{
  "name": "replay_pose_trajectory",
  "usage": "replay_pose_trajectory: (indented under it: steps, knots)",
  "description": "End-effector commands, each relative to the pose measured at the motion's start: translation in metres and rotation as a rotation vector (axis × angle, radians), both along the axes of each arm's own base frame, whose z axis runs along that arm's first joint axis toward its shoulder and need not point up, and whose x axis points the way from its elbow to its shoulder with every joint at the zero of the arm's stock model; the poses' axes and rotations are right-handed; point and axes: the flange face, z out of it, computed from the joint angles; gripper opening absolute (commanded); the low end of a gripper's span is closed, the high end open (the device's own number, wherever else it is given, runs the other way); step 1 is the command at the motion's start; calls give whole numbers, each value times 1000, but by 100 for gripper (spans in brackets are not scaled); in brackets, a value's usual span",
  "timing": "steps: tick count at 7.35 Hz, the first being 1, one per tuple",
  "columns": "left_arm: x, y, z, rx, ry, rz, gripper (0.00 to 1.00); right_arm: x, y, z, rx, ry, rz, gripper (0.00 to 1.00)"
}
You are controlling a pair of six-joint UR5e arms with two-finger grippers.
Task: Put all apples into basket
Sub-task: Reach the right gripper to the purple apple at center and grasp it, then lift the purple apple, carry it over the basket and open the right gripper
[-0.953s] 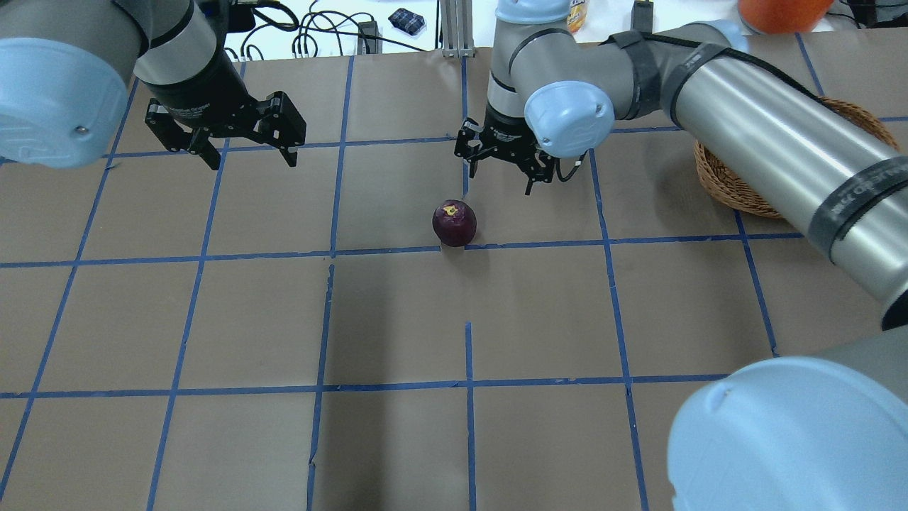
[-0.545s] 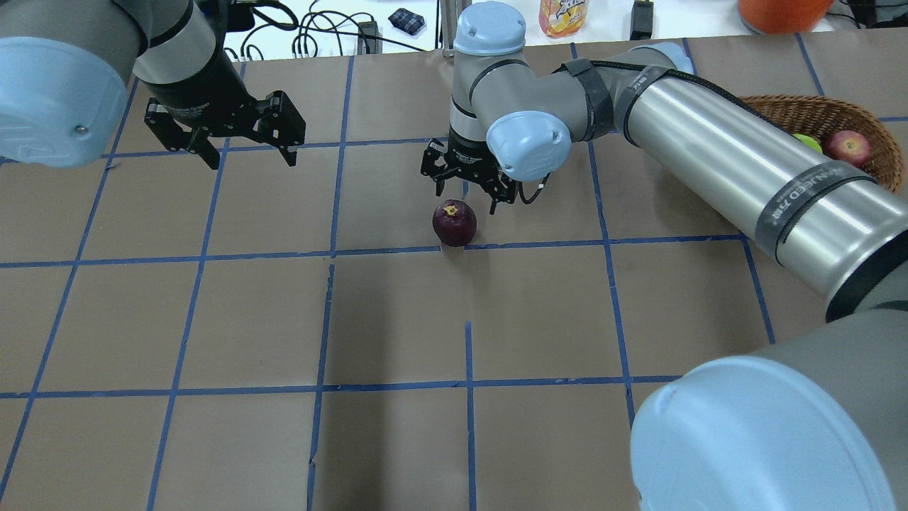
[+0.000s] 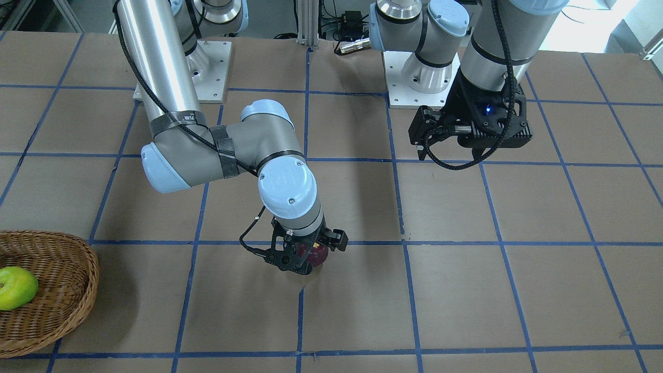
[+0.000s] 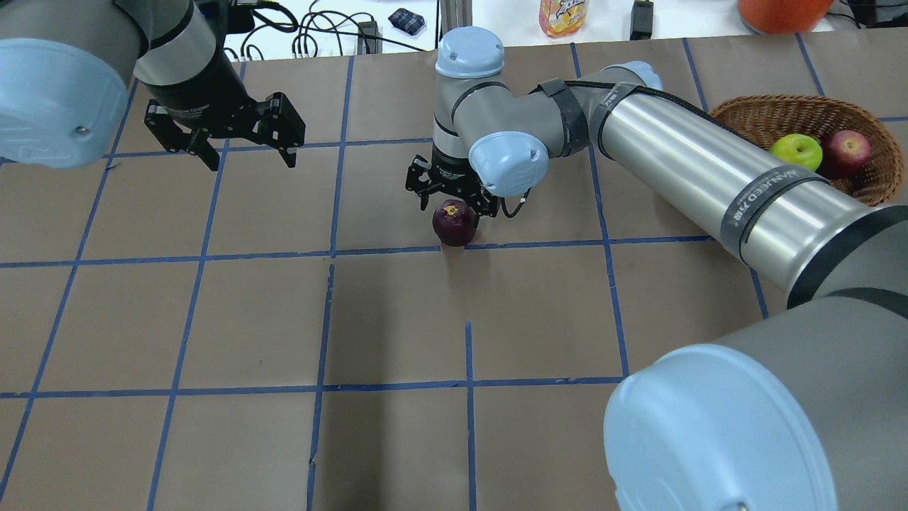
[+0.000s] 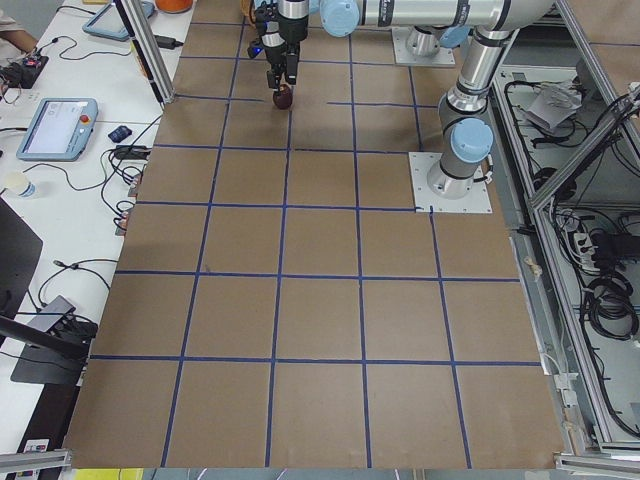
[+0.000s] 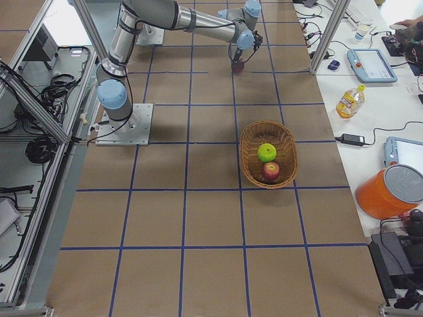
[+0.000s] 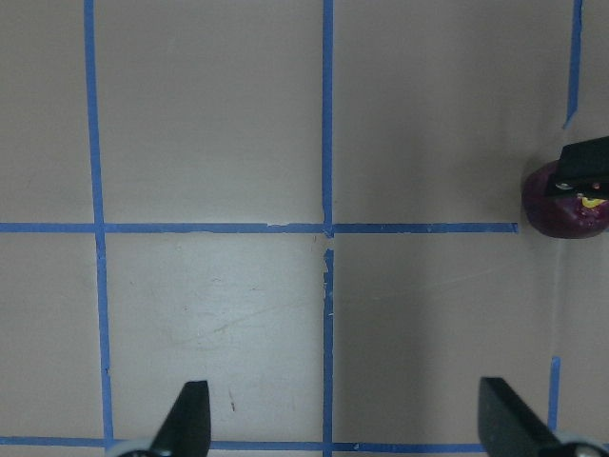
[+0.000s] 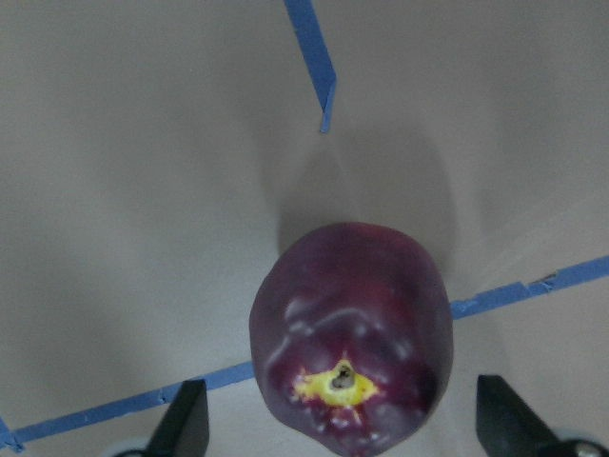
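Observation:
The dark maroon apple (image 4: 454, 223) stands on the table near the middle, and also shows in the front view (image 3: 319, 254) and the right wrist view (image 8: 352, 324). My right gripper (image 4: 452, 204) is open, low over this apple, with a finger (image 8: 188, 424) on each side and not touching it. The wicker basket (image 4: 876, 181) at the right holds the lime green apple (image 4: 796, 150) and the red apple (image 4: 844, 152). My left gripper (image 4: 252, 160) is open and empty, hovering at the far left.
An orange bucket (image 4: 780, 11), a juice bottle (image 4: 562, 14) and cables lie beyond the table's far edge. The right arm's long link (image 4: 695, 170) stretches across between the maroon apple and the basket. Blue tape lines grid the brown table.
My right gripper has moved left and down over the maroon apple. The arm has uncovered the green and red apples in the basket. The left arm has not moved.

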Motion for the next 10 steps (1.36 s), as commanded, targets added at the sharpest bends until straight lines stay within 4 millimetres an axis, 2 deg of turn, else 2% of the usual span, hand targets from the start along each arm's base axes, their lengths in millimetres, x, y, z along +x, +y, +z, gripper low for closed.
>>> replay_pose_trajectory:
  steps: [1,3,4,5,6,7,8,9,10]
  knots:
    - [0,0,0,1,0,0,100,1,0,-17,21,9,7,100]
    - [0,0,0,0,0,0,100,3,-6,-28,2,1,-1,99]
    - [0,0,0,1,0,-1,100,4,-7,-32,-12,-4,-4,74]
    - [0,0,0,-2,0,-1,100,2,-6,-34,-5,11,-2,21]
    - [0,0,0,0,0,0,100,0,-7,-26,-14,9,6,0]
    - [0,0,0,0,0,0,100,-2,-8,-7,-30,5,4,0]
    - [0,0,0,0,0,-1,100,-21,-10,31,-32,6,-17,0]
    - [0,0,0,0,0,-1,100,-58,-25,75,-36,24,-32,0]
    - [0,0,0,0,0,-1,100,-118,-40,114,13,40,-45,0]
